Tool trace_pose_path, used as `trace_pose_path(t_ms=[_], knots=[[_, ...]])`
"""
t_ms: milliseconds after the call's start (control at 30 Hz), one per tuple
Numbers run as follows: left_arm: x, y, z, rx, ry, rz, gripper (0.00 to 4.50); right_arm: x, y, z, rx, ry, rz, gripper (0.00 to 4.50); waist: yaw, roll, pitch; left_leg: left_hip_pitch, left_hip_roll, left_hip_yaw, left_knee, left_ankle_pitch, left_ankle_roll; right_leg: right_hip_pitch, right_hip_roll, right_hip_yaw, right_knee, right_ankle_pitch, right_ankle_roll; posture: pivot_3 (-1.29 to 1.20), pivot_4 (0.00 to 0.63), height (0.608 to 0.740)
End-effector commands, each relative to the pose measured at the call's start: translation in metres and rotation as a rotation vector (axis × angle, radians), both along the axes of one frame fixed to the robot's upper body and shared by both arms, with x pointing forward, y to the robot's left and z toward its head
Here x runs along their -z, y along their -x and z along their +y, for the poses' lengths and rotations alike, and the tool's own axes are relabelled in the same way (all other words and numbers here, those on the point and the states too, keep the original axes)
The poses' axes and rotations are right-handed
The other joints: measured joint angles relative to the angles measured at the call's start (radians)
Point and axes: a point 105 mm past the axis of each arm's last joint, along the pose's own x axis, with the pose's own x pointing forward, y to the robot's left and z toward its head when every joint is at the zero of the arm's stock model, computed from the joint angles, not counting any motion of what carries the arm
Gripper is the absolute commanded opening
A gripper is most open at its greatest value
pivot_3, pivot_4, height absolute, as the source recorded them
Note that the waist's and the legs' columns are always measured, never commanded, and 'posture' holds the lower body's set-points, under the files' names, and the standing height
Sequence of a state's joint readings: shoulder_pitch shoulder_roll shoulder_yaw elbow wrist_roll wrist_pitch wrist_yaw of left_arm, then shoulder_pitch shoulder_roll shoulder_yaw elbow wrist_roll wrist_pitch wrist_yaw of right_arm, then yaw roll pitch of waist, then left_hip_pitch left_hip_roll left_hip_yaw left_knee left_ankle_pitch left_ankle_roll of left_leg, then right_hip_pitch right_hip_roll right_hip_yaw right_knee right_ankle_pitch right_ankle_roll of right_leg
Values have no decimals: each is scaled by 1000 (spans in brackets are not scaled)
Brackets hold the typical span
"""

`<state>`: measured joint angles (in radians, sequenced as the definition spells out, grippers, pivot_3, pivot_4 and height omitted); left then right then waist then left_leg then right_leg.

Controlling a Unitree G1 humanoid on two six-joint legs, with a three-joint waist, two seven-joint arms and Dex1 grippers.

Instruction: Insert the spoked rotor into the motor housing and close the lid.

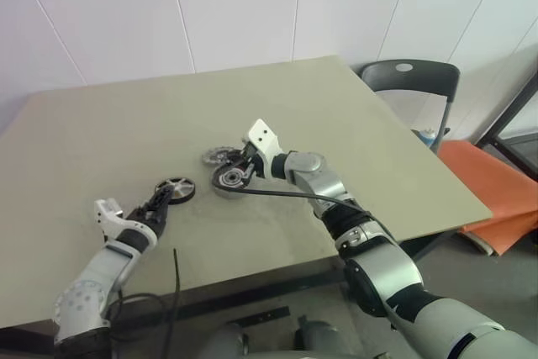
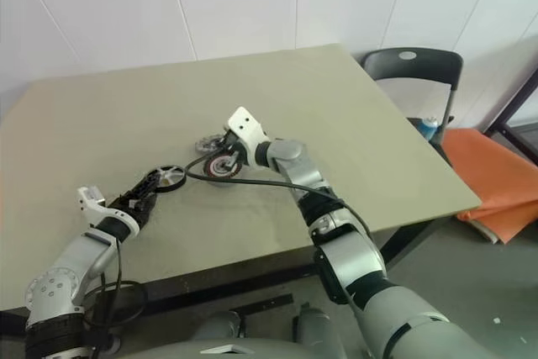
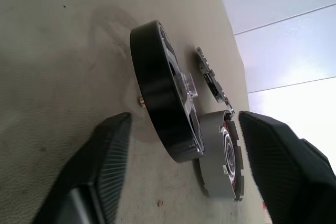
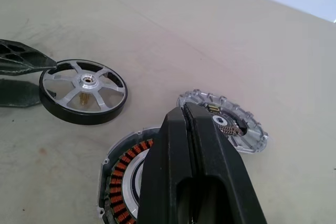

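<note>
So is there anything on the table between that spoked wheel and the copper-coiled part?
No; between the spoked rotor and the motor housing lies bare table, seen from the right wrist.

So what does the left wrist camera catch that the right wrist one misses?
Left wrist: the spoked wheel edge-on, its black rim between the fingers of the open left tool, with wall beyond. Right wrist: the wheel's spokes from above, copper coils in the round housing, and the shut right tool. Shared: wheel, housing and ribbed silvery disc on the table.
</note>
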<state>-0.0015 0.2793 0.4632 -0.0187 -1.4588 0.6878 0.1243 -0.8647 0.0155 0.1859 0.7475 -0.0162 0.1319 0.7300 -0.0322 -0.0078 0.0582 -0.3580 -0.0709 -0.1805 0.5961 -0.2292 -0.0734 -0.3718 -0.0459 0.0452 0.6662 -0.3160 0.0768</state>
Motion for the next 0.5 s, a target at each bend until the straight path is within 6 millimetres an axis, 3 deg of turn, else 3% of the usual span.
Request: trace_pose_path(t_ms=[33,200,333,500], knots=[[-8,-6,5,-21,-11,-29,2273,-17,-1,2,3,-41,-41,0,0,0,0,0,0,0,0,0,0,0,0,0,0,0,0,0,0,740],[-1,-6,5,-34,2,-2,540,-13,1,1,8,-37,-33,0,5,0,0,0,0,0,0,0,0,0,0,0,0,0,0,0,0,740],[-3,-8,5,-41,24,-12,419,-14,-1,-1,18,-34,-33,0,10,0,0,0,0,1,0,0,0,0,0,0,0,0,0,0,0,740],[-53,-18,0,-44,174,-250,419,-15,-5,-5,33,-37,-33,0,15,0,0,-1,0,0,0,0,0,-1,0,0,0,0,1,0,0,740]])
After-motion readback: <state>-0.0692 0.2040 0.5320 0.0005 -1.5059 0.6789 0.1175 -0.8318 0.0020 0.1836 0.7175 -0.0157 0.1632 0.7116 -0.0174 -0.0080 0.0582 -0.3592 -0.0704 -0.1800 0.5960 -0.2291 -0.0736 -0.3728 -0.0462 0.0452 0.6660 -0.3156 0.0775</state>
